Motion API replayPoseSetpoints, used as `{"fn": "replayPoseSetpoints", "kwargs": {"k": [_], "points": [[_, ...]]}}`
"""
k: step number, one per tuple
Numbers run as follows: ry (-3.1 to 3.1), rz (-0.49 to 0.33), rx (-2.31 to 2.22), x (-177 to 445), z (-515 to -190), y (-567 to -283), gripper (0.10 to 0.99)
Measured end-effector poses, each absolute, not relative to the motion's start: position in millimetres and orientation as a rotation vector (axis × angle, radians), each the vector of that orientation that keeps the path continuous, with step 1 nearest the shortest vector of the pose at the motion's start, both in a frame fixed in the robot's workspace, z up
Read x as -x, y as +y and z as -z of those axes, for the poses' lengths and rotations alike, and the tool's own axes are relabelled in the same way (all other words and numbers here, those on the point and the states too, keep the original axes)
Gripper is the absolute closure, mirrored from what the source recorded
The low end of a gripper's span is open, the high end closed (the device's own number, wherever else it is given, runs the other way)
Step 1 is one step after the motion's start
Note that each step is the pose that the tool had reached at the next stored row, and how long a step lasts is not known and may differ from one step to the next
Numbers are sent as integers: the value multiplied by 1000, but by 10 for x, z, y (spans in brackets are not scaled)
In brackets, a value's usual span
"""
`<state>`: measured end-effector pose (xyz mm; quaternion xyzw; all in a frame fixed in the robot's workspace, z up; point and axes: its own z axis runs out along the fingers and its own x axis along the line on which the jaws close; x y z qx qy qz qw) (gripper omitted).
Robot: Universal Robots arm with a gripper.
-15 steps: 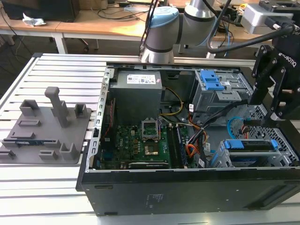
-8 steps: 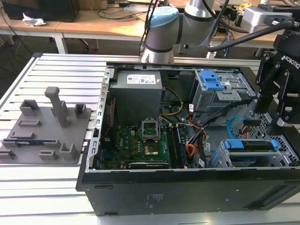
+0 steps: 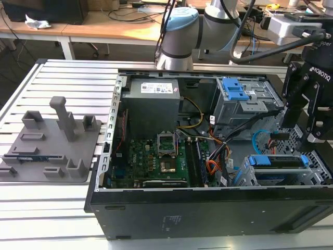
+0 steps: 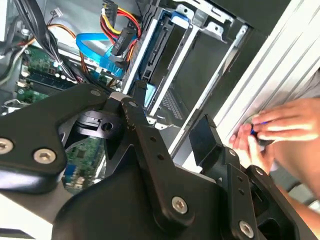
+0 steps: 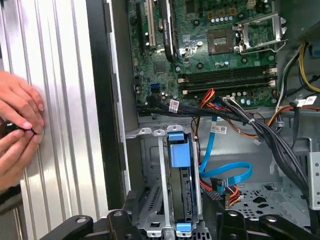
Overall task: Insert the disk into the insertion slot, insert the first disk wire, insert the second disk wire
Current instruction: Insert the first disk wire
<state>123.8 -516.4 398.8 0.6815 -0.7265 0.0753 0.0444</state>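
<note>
We see the disk point(image 3: 276, 161) seated in the insertion slot point(image 3: 244, 176), at the near corner of the case on the exterior view's right. Its long axis runs left to right in that view, with the blue tab end toward the motherboard point(image 3: 156, 156). The gripper point(image 3: 302, 127) hangs above it, fingers spread and holding nothing. The second disk wire point(image 3: 256, 138) loops just beside the slot.
</note>
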Motion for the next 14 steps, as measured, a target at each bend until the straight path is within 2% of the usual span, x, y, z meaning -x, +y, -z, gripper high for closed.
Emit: {"fn": "replayPoseSetpoints", "kwargs": {"k": [6,14], "points": [[-2204,-252,-2079,-1238,-3973,-5093,463],[-2194,-271,-2070,-1426,-3946,-4726,463]]}}
